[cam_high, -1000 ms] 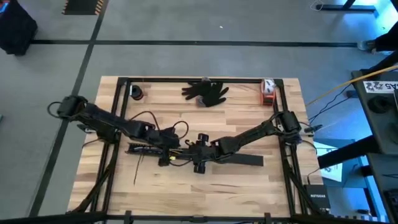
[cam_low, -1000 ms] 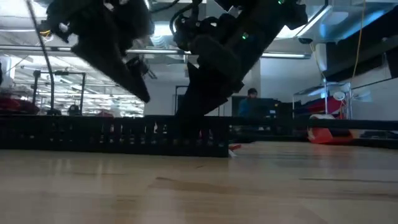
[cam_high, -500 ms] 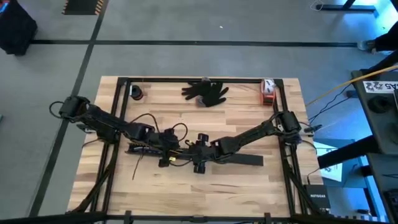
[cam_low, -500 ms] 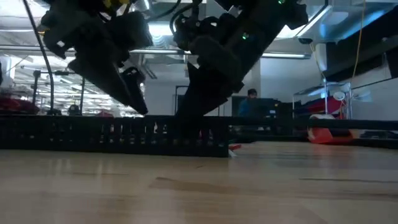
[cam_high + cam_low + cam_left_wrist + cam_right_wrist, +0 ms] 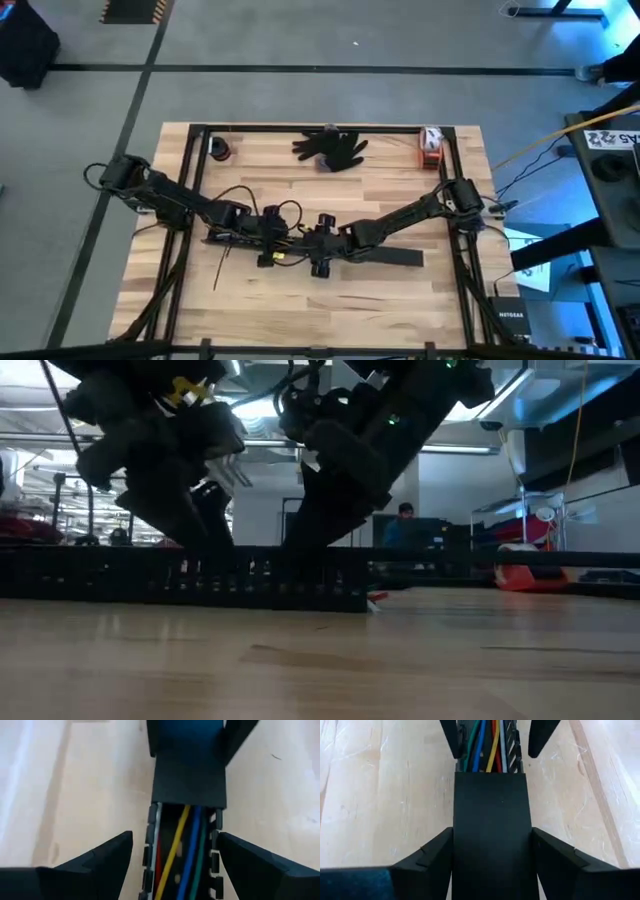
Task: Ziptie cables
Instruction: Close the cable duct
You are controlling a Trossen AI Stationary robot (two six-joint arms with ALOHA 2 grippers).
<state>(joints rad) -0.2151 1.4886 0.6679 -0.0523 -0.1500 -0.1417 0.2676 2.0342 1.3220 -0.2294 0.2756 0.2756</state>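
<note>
Overhead view: even, bright light, soft shadows under the arms on the pale wooden bench (image 5: 400, 190); blue cast at the right edge. Low view: backlit by ceiling strip lights (image 5: 520, 405), arms read as near-black silhouettes, bench foreground soft and out of focus, mild glare on the wood. Both wrist views: bright, washed-out wood grain; the dark wedge-shaped fingers (image 5: 95, 865) are blurred at close range.

A black glove (image 5: 331, 147) lies near the far edge of the wooden table (image 5: 400, 295). A small red and white thing (image 5: 430, 143) sits in the far right corner. A small dark round thing (image 5: 220, 150) sits in the far left corner.
</note>
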